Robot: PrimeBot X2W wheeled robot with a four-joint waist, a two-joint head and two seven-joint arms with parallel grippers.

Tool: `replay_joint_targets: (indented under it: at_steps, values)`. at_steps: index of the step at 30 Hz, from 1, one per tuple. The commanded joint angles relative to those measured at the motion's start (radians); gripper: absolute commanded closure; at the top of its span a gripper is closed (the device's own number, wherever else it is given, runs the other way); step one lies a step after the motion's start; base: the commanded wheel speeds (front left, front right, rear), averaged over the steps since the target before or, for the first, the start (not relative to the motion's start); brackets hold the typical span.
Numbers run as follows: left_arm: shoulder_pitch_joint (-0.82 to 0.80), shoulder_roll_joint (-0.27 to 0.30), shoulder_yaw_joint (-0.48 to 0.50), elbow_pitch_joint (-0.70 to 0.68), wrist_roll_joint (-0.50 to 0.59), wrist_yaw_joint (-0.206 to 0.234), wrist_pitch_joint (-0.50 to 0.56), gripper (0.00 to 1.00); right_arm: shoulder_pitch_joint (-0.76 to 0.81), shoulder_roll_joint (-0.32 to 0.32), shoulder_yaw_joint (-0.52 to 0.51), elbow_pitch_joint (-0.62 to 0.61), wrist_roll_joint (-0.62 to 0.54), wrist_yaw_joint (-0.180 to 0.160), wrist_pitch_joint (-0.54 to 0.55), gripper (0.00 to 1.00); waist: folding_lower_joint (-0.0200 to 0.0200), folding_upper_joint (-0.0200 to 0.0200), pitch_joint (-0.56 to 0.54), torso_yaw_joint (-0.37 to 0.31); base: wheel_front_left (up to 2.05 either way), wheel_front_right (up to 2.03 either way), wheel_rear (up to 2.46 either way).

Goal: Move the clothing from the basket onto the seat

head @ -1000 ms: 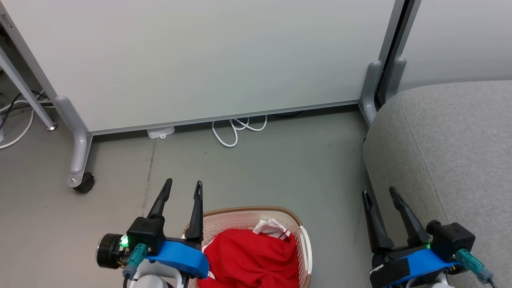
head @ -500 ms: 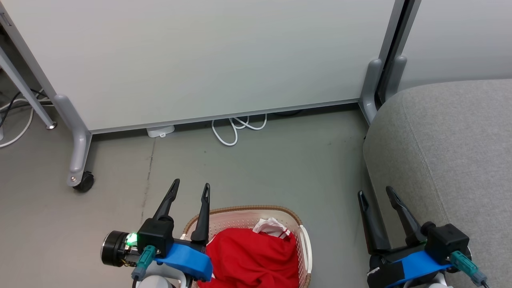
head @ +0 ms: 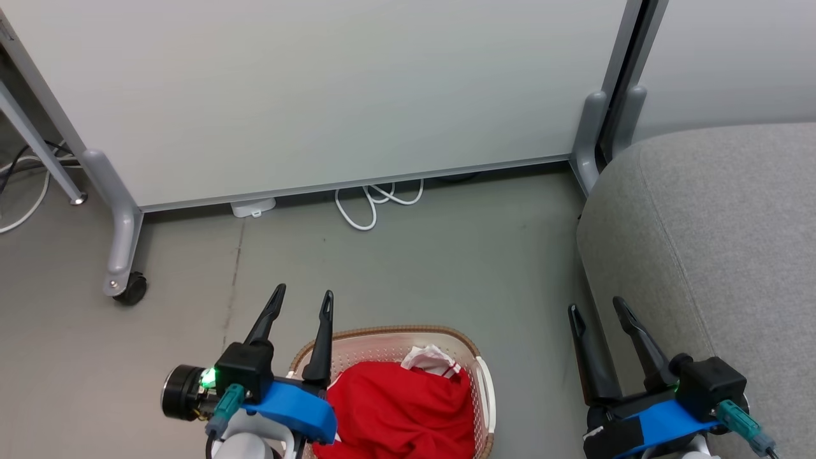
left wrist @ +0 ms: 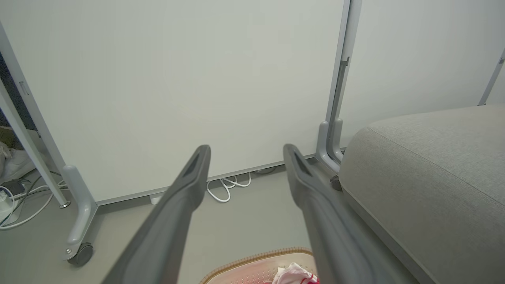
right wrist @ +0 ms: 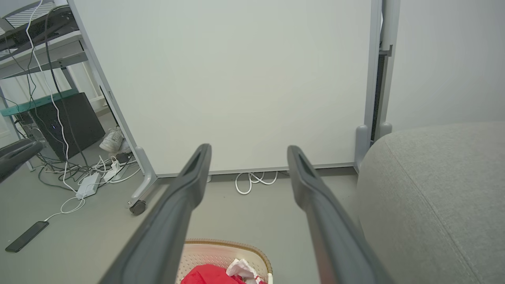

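Red clothing (head: 395, 408) is lying in basket (head: 382, 333); left gripper (head: 305, 291), right gripper (head: 594, 304) are hovering spread, empty. Step: reaching in. Next move is probably calling for descent onto fabric.

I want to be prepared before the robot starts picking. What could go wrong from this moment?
The clothing lies bunched in the basket; the open left gripper may pinch only a loose fold, which could slip out.
That gripper hangs by the basket's left rim; lowering straight down might knock or tip the basket.
The right gripper, close beside the seat, could brush it.
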Motion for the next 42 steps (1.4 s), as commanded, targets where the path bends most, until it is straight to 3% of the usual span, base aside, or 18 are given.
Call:
replay_joint_targets:
  at_steps: [1, 9, 24, 35, 42]
  values:
    - [-0.025, 0.002, 0.001, 0.01, -0.005, -0.007, -0.003, 0.0, 0.003, -0.005, 0.002, -0.004, 0.0, 0.0, -0.004, 0.0, 0.0, 0.0, 0.007, -0.005, 0.0, 0.0, 0.0]
    - [-0.181, 0.014, -0.031, 0.16, 0.029, -0.043, -0.003, 0.0, -0.054, -0.005, 0.003, -0.019, -0.003, 0.0, -0.004, 0.0, 0.0, 0.0, 0.116, -0.047, 0.0, 0.0, 0.0]
    - [-0.513, 0.056, -0.097, 0.669, 0.013, -0.055, 0.025, 0.0, -0.205, -0.004, 0.022, -0.054, 0.05, 0.0, -0.004, 0.0, 0.0, 0.0, 0.407, -0.181, 0.0, 0.0, 0.0]
    - [-0.665, 0.063, -0.093, 0.888, -0.021, -0.037, 0.215, 0.0, -0.297, -0.004, 0.023, -0.08, 0.049, 0.0, -0.004, 0.0, 0.0, 0.0, 0.591, -0.213, 0.0, 0.0, 0.0]
    - [-0.731, 0.089, -0.092, 0.912, -0.029, 0.026, 0.357, 0.0, -0.346, -0.004, 0.021, -0.111, 0.049, 0.0, -0.004, 0.0, 0.0, 0.0, 0.714, -0.23, 0.0, 0.0, 0.0]
